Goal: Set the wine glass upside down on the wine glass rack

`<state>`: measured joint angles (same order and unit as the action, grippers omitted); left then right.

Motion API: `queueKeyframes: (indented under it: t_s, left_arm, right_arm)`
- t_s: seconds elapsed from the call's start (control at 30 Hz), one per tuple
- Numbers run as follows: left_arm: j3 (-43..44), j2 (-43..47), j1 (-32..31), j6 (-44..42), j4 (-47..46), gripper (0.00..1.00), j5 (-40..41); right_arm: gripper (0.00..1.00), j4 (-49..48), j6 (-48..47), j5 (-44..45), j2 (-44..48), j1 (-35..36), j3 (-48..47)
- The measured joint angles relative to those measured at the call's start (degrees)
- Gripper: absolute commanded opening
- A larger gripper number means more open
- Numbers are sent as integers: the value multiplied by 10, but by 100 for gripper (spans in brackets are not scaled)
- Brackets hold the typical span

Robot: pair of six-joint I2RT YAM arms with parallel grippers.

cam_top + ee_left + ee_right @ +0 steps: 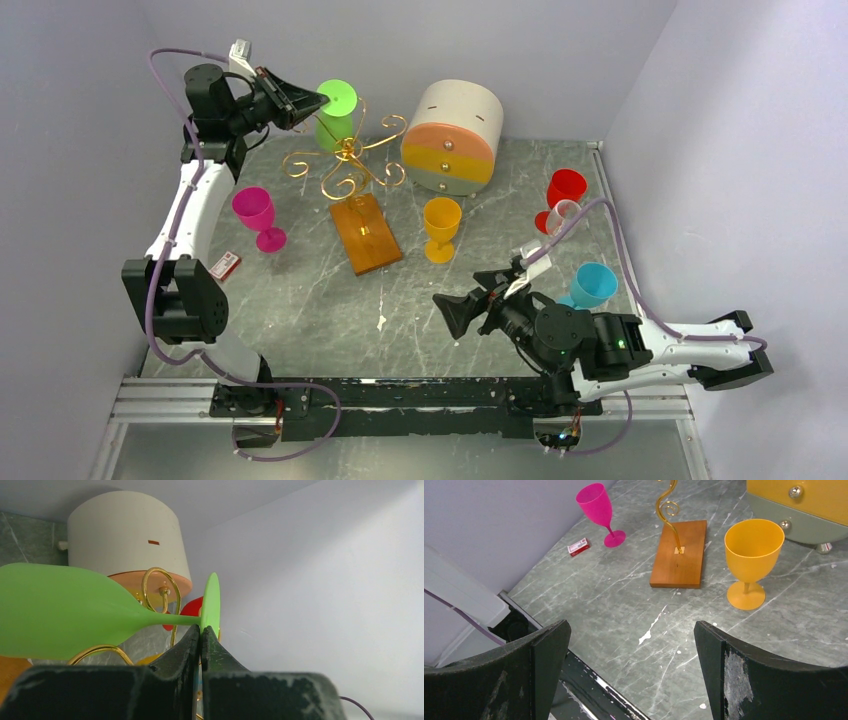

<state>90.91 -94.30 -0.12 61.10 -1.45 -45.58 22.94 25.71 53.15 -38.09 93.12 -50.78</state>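
My left gripper (318, 103) is shut on the rim of the round foot of a green wine glass (336, 125), high at the back left. The glass hangs foot up and bowl down, just behind the gold scroll arms of the wine glass rack (348, 158). In the left wrist view my left gripper (201, 632) pinches the foot edge, the green wine glass (60, 610) stretches to the left, and a gold loop of the wine glass rack (161, 577) stands behind its stem. My right gripper (455, 312) stands open and empty high at the front right; the same right gripper (631, 635) shows only bare table between its fingers.
A round cream drawer box (455, 135) stands right of the rack. A pink glass (258, 215), an orange glass (441, 227), a red glass (565, 190) and a blue glass (592, 285) stand upright on the table. A small red box (225, 264) lies at the left. The rack's wooden base (679, 552) is in mid-table.
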Motion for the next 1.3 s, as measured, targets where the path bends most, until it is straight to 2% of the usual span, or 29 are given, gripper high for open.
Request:
queueKeyframes:
  t_s: [0.5, 0.67, 0.9, 1.3]
  left_arm:
    - [2, -27, -35, 14, -17, 7, -12]
    - [2, -29, -37, 15, -22, 7, -12]
    - [3, -40, -37, 39, -74, 7, -14]
    - [35, -80, -37, 34, -71, 7, -12]
  right_arm:
    - [100, -8, -15, 1, 20, 0, 7]
    - [100, -8, -15, 2, 32, 0, 8]
    - [100, -5, -14, 2, 44, 0, 12]
    - [100, 22, 0, 2, 54, 0, 17]
